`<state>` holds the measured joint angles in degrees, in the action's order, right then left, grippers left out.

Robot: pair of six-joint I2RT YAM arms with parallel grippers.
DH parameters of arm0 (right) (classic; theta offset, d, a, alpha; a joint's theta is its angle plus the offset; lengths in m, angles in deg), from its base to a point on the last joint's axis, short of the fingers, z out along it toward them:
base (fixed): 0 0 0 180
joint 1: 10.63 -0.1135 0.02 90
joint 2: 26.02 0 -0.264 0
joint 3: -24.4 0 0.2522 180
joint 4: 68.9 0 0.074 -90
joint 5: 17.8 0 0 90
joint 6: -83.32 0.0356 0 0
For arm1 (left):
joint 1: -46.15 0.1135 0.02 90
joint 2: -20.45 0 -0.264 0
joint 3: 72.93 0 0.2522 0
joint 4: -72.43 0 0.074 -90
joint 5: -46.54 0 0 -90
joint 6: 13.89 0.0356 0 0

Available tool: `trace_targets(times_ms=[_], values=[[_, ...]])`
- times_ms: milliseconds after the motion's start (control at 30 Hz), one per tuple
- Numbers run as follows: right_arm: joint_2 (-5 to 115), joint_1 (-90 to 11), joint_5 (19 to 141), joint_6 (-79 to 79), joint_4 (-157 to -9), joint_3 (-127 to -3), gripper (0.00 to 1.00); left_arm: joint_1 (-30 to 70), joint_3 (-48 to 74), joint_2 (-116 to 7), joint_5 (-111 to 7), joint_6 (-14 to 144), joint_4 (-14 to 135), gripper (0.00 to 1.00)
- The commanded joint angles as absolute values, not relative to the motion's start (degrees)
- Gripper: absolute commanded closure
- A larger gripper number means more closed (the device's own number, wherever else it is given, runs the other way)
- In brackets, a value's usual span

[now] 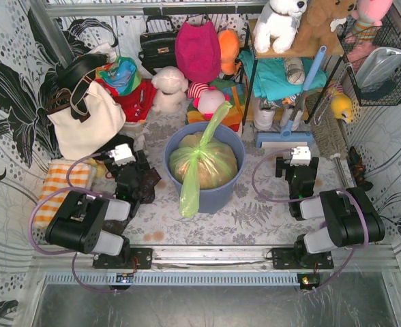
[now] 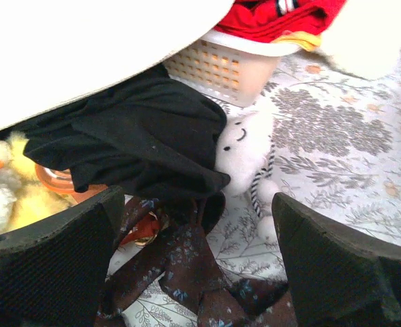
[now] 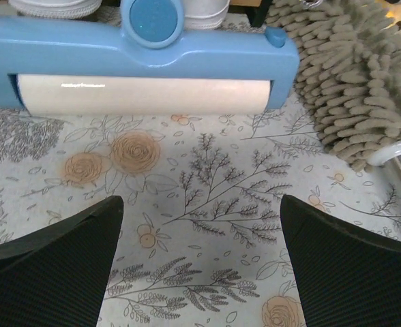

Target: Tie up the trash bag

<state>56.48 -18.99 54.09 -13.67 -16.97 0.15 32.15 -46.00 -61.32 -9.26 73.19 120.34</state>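
The lime-green trash bag [image 1: 202,162] sits in the blue-grey round bin [image 1: 214,196] at the table's middle, orange-brown paper showing through it. One twisted strip of the bag rises toward the back, another hangs over the bin's front rim. My left gripper [image 1: 127,162] rests low, left of the bin, open over a dark floral cloth [image 2: 180,272]. My right gripper [image 1: 297,163] rests right of the bin, open over the bare floral tablecloth [image 3: 200,204]. Neither touches the bag.
A white tote bag [image 1: 86,119] and an orange checked cloth [image 1: 63,184] lie at the left. A black cloth [image 2: 132,143], a small white plush [image 2: 245,153] and a basket [image 2: 221,68] lie ahead of the left gripper. A blue lint roller [image 3: 139,61] and a grey mop head [image 3: 354,88] lie ahead of the right gripper. Toys and shelves crowd the back.
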Motion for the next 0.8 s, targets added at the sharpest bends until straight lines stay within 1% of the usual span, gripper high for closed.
trace_targets(times_ms=[0, 100, 167, 267, 333, 400, 467, 567, 633, 767], values=[[58.1, -18.6, 58.1, -14.8, -7.5, 1.1, 0.03, 33.7, -50.1, -60.0, -18.8, 74.6, 132.0, 0.02], [58.0, -18.3, 58.7, -14.4, -8.2, 1.0, 0.03, 35.3, -53.2, -61.3, -26.1, 75.2, 138.1, 0.02], [57.9, -17.6, 60.4, -14.1, -7.9, 1.3, 0.03, 35.8, -54.6, -65.0, -29.0, 76.4, 144.2, 0.02], [58.2, -15.8, 65.6, -13.5, -6.5, 2.2, 0.03, 36.6, -52.0, -63.3, -29.1, 75.0, 137.2, 0.02], [60.1, -14.5, 69.4, -13.2, -3.7, 3.0, 0.03, 36.9, -50.8, -63.9, -25.5, 73.9, 135.7, 0.02], [62.9, -14.2, 69.4, -13.2, -0.6, 2.5, 0.03, 36.9, -50.5, -63.8, -24.7, 73.2, 135.2, 0.02], [61.2, -12.8, 71.2, -12.1, -8.3, 0.2, 0.03, 36.9, -50.6, -63.7, -24.6, 73.0, 135.3, 0.02], [61.6, -12.4, 66.8, -9.9, -9.4, -0.6, 0.03, 37.3, -50.2, -63.8, -25.1, 73.0, 134.6, 0.02], [62.1, -12.4, 64.5, -10.0, -7.1, 0.0, 0.03, 37.3, -50.0, -63.6, -25.2, 72.8, 133.9, 0.02], [62.0, -12.4, 64.5, -9.7, -8.1, -0.4, 0.03, 37.5, -49.8, -63.7, -25.6, 72.7, 133.5, 0.02]])
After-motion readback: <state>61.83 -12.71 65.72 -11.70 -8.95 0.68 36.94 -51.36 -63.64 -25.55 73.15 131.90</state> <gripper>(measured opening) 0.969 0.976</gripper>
